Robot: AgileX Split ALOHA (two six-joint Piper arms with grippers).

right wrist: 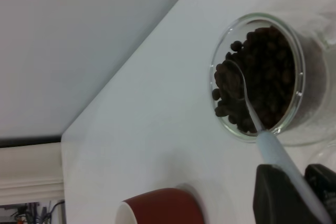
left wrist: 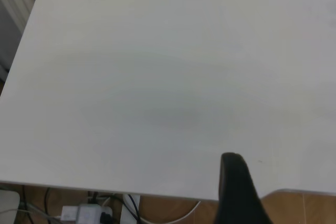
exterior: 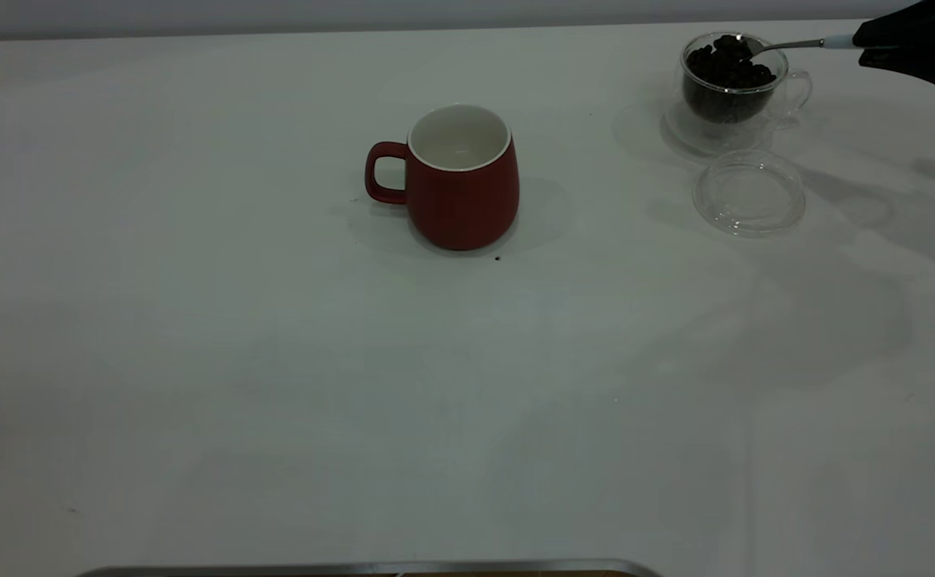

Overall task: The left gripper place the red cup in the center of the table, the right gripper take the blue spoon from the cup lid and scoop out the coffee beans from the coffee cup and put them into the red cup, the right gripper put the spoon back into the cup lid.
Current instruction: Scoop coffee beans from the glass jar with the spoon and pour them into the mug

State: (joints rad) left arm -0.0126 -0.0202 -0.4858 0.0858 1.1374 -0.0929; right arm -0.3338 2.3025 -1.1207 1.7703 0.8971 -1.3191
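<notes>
The red cup [exterior: 461,178] stands upright near the middle of the table [exterior: 275,385], its handle to the left and its white inside bare; its rim shows again as red cup [right wrist: 163,208]. At the far right my right gripper [exterior: 864,50] is shut on the blue spoon [exterior: 804,43] by its pale handle. The spoon's bowl rests in the coffee beans [exterior: 727,66] heaped in the clear coffee cup [exterior: 735,80]. In the right wrist view the spoon [right wrist: 252,114] dips into the beans [right wrist: 262,80]. The cup lid [exterior: 749,193] lies bare in front of the coffee cup. Only one left finger [left wrist: 236,192] shows, over the table edge.
The coffee cup stands on a clear saucer-like base [exterior: 695,132]. A small dark speck [exterior: 497,258] lies just in front of the red cup. A metal rim [exterior: 371,569] runs along the near edge. Cables and a plug strip [left wrist: 89,212] lie on the floor below the table.
</notes>
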